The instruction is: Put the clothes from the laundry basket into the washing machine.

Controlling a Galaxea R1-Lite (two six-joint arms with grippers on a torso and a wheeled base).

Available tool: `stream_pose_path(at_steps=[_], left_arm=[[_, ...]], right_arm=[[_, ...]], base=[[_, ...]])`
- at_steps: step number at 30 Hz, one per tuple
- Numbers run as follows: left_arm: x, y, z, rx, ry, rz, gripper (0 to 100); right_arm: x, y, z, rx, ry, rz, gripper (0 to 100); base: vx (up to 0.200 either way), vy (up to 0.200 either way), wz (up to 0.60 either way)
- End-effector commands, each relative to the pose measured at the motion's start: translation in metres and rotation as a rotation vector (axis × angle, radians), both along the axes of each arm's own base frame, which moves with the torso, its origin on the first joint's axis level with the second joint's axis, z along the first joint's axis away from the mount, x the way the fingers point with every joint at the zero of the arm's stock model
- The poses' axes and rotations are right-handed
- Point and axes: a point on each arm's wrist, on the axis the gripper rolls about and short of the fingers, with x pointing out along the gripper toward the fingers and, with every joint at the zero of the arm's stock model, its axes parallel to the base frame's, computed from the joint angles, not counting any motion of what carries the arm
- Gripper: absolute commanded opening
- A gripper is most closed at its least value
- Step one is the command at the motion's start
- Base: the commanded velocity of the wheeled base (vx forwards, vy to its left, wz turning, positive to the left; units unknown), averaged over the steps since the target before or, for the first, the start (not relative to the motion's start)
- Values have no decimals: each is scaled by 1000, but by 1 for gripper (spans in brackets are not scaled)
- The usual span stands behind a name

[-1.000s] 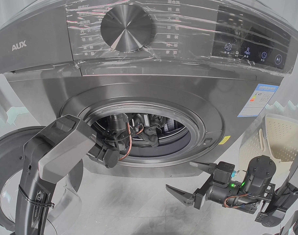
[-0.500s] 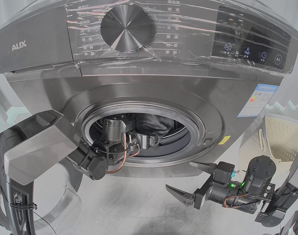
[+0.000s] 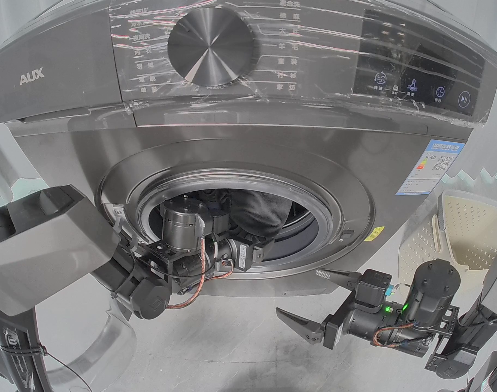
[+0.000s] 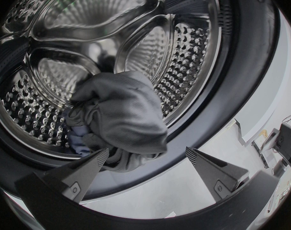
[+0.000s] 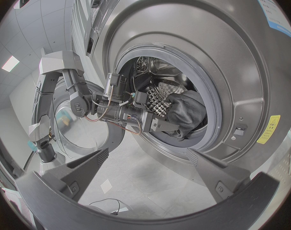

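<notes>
The washing machine (image 3: 248,153) stands with its round opening uncovered. A bundle of dark grey clothes (image 3: 262,213) lies inside the steel drum (image 4: 171,58), just behind the rim, with a bit of pale blue cloth under it (image 4: 77,141). My left gripper (image 4: 146,151) is at the mouth of the drum, open, with nothing between its fingers; the clothes (image 4: 120,112) lie just beyond the fingertips. From the right wrist it shows in front of the bundle (image 5: 187,109). My right gripper (image 3: 298,292) hangs open and empty below the opening. The cream laundry basket (image 3: 466,235) stands at the right.
The machine's glass door (image 3: 96,349) hangs open at the lower left, behind my left arm. The dark rubber seal (image 4: 235,90) rings the opening. Bare grey floor (image 3: 232,338) lies in front of the machine.
My left arm has drawn back from inside the drum toward the lower left. The dark clothes have stayed in the drum. The right arm has not moved.
</notes>
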Motion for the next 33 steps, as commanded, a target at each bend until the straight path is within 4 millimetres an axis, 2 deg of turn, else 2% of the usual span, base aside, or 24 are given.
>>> stream_pose_path(at_steps=[1,5,12,20,21,27,33], left_arm=[[-6,-6,6,-17,-18,-29,100],[4,-13,4,-48,-58,-29,100],[36,-17,-38,-38,-57,18,100],[55,-22,-59,-45,-73,38,100],[60,-23,-60,-48,-97,59,0],[76,-21,-49,-83,-158,110,0],[103,-16,-30,-157,-280,201,0]], right_arm=[[0,0,0,0,0,1,100],[0,0,1,3,-2,2,100],[0,0,1,3,-2,1,100],[0,0,0,3,-2,2,100],[0,0,0,3,-2,1,100],[1,0,1,5,-4,1,100],[1,0,1,5,-4,1,100]], base=[[0,0,0],[0,0,0],[0,0,0],[0,0,0],[0,0,0],[0,0,0],[0,0,0]])
